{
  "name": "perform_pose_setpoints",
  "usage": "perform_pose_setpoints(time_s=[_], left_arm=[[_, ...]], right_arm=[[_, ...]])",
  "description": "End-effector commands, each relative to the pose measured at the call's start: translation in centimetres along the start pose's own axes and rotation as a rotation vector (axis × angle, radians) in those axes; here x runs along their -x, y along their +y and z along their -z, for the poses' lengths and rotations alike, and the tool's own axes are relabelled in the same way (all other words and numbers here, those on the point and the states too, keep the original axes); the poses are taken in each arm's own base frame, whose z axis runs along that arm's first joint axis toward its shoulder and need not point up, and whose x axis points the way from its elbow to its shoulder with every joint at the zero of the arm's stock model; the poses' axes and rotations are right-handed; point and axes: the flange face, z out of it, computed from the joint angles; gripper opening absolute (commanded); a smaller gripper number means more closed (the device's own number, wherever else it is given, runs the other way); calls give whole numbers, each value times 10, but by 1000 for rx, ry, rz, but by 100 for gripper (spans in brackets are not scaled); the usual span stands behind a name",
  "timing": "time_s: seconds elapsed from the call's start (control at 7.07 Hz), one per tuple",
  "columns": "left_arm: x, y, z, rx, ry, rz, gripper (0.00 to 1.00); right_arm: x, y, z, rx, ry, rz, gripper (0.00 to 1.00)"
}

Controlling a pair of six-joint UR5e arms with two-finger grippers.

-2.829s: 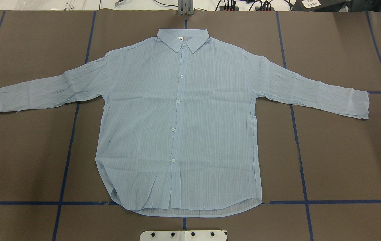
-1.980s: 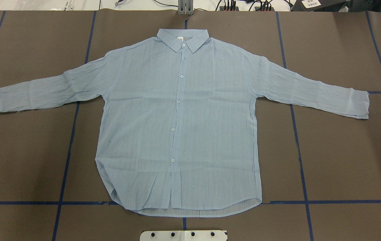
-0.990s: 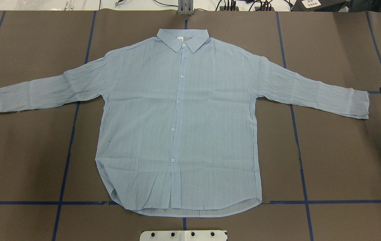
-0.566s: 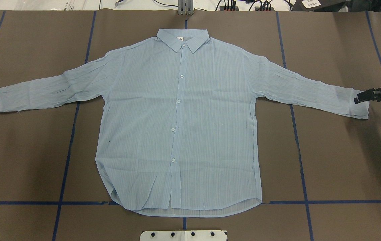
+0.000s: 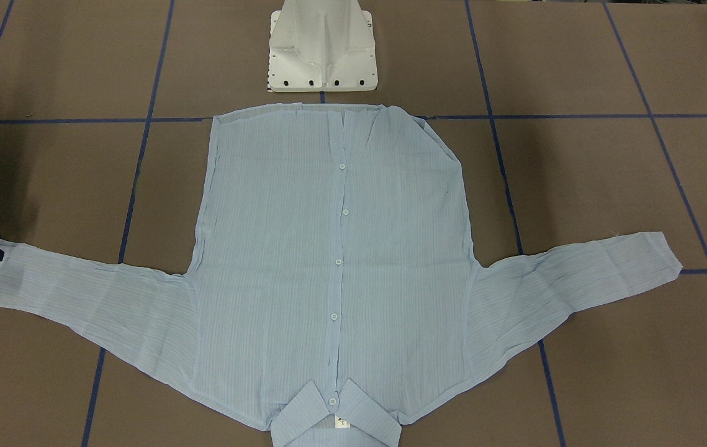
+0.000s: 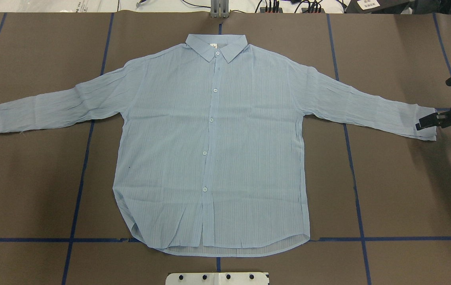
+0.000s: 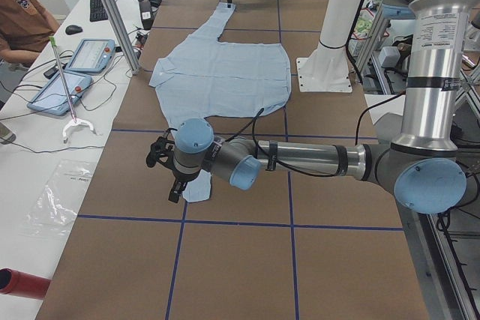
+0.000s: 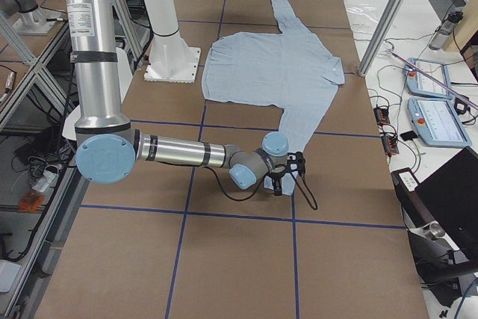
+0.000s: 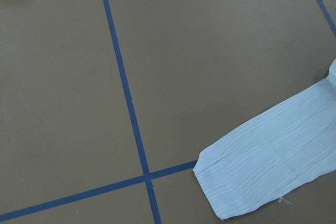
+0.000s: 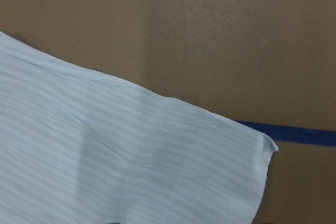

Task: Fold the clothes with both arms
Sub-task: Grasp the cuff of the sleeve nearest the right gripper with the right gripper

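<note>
shirt (image 6: 209,150): flat on brown tabletop (image 6: 399,190), front up, buttoned, both sleeves spread wide. collar (image 6: 216,45) on side far from white pedestal base (image 5: 322,46); hem near base. right gripper (image 6: 427,122): low over right cuff (image 6: 427,134), dark tip overlapping cuff edge; contact possibly made, not confirmed. jaws: cannot tell whether released or clenched. left gripper (image 7: 175,194): beside left cuff (image 9: 226,192), seen in side view only; state of jaws cannot be told. blue tape lines (image 6: 82,166) cross tabletop.
</note>
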Motion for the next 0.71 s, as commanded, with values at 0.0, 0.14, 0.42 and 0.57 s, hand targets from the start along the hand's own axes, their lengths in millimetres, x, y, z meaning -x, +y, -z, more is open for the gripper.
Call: perform_pose_setpoints(time_s=[0.0, 0.14, 0.42, 0.57], left_arm=[[-2, -3, 1, -4, 1, -5, 100], [-2, -3, 1, -4, 1, -5, 100], [-1, -3, 1, -3, 2, -2, 100], [0, -3, -1, 0, 1, -1, 100]], right_arm=[[-7, 3, 0, 5, 6, -15, 81], [-10, 4, 1, 6, 6, -19, 55], [-13, 2, 4, 5, 7, -25, 22], [-12, 1, 4, 4, 6, -24, 18]])
